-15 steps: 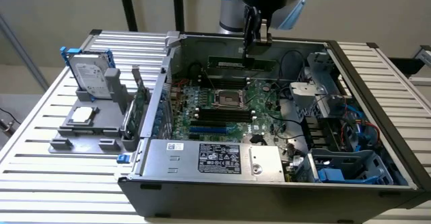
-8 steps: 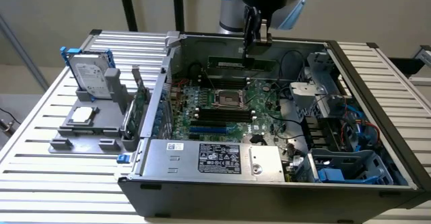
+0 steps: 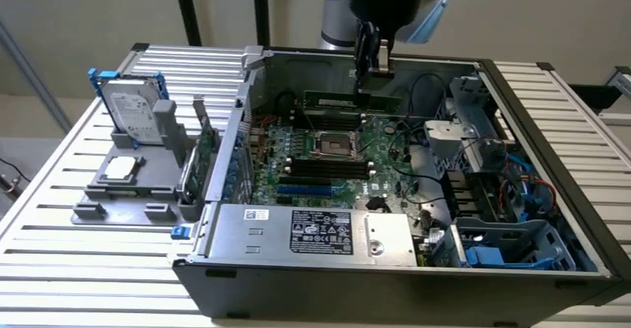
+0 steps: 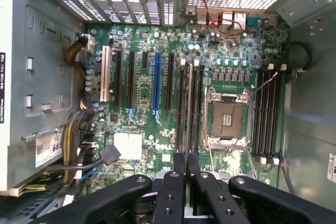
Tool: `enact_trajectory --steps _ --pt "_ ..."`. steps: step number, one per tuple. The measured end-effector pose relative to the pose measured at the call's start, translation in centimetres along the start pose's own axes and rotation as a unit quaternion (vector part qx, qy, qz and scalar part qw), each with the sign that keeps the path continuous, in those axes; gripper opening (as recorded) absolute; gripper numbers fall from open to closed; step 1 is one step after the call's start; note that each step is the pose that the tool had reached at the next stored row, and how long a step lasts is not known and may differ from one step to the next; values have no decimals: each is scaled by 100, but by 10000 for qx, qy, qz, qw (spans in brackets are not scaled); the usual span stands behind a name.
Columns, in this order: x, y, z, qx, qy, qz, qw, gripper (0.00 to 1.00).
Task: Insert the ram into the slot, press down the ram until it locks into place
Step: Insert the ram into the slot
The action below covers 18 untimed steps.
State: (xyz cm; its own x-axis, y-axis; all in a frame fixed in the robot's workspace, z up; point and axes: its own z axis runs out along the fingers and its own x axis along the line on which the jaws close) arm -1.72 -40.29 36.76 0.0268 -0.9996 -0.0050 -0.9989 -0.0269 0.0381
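Observation:
The ram (image 3: 353, 102), a long thin green stick, hangs level above the far part of the motherboard (image 3: 295, 139) inside the open computer case. My gripper (image 3: 373, 77) comes down from above and is shut on the ram's top edge. In the wrist view the ram shows edge-on as a thin pale strip (image 4: 187, 108) running out from between the black fingers (image 4: 177, 182). It lies along the black slots (image 4: 195, 108) beside the CPU socket (image 4: 227, 119). A second bank of black slots (image 4: 266, 114) sits on the socket's other side. I cannot tell whether the ram touches a slot.
The case walls (image 3: 247, 114) ring the board. A silver power supply (image 3: 315, 232) fills the near side, and a drive cage (image 3: 513, 243) with cables sits at the exterior view's right. Outside the case, a grey stand (image 3: 123, 188) holds a hard drive (image 3: 133, 110) and a green expansion card (image 3: 204, 154).

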Motion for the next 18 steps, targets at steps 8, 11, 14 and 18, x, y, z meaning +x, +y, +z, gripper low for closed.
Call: enact_trajectory --steps 8,11,14,18 --pt "-1 71 149 1 1 0 10000 13" --pt "-2 107 205 1 1 0 10000 13" --pt "-2 131 260 4 1 0 10000 13" --pt "-2 130 333 5 1 -1 10000 13"
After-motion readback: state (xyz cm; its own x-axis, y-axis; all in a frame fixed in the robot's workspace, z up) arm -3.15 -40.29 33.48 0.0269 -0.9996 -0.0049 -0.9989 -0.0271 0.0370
